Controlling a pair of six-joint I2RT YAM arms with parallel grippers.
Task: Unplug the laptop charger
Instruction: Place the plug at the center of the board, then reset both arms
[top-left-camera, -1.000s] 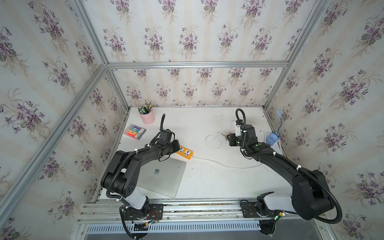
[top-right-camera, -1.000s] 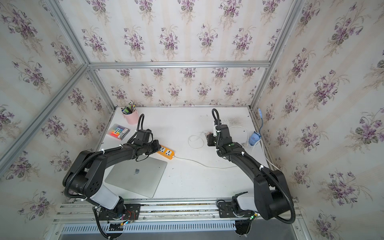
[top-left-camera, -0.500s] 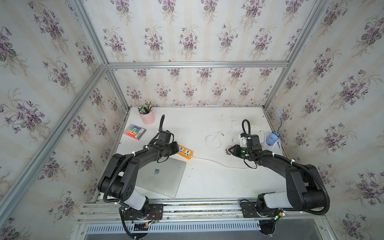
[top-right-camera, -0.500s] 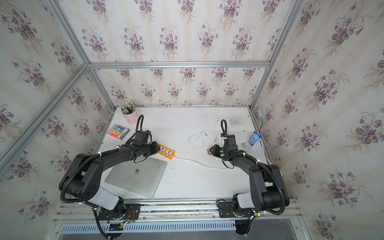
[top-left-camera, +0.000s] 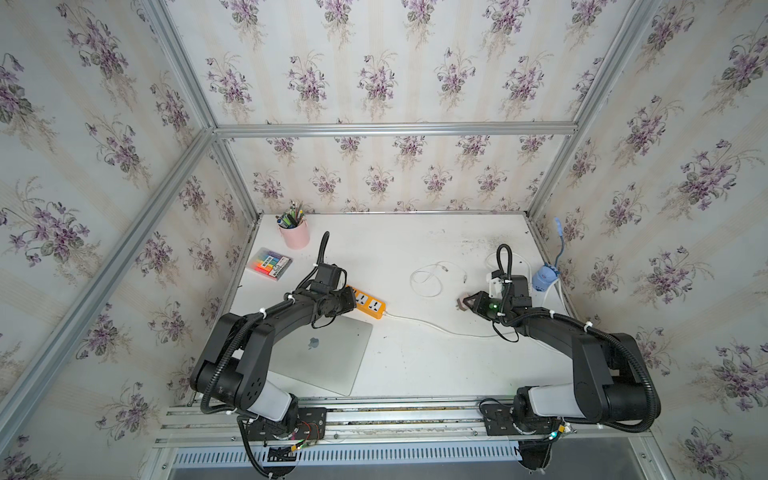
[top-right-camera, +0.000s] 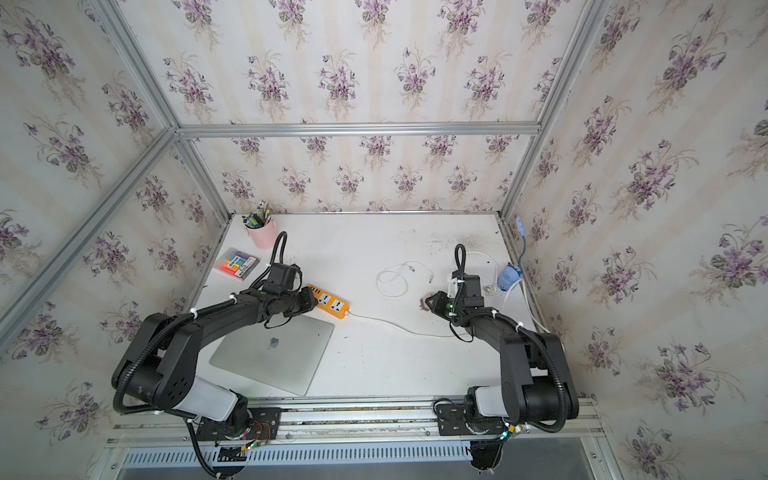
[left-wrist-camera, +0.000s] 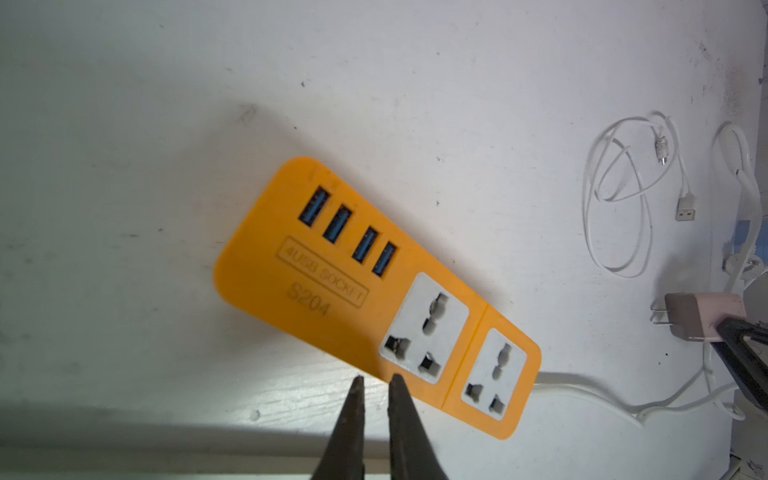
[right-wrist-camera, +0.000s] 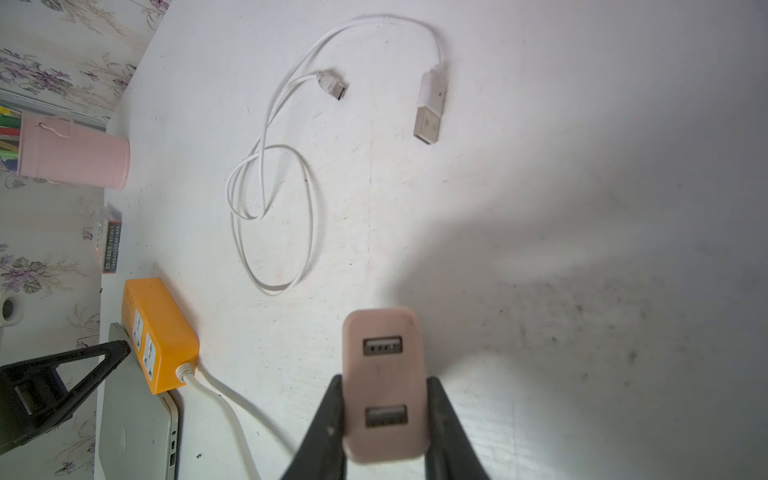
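Orange power strip (left-wrist-camera: 332, 291) lies beside the laptop (top-left-camera: 324, 357), left tool (left-wrist-camera: 377, 377) slightly parted and empty, right tool (right-wrist-camera: 385, 379) clamping the laptop charger (right-wrist-camera: 380, 332), which came nearer to the counter front than before

Both top views look down from high above the near edge of the table (top-left-camera: 415, 249), well back, and share nearly the whole scene. The left wrist camera looks close along the left gripper (left-wrist-camera: 376, 378) onto the power strip (left-wrist-camera: 374, 299), the laptop charger (left-wrist-camera: 702, 316) at its frame's edge. The right wrist camera sits closer still over that laptop charger (right-wrist-camera: 384, 382) and also catches the power strip (right-wrist-camera: 162, 332), so the two wrist views seem to face each other.
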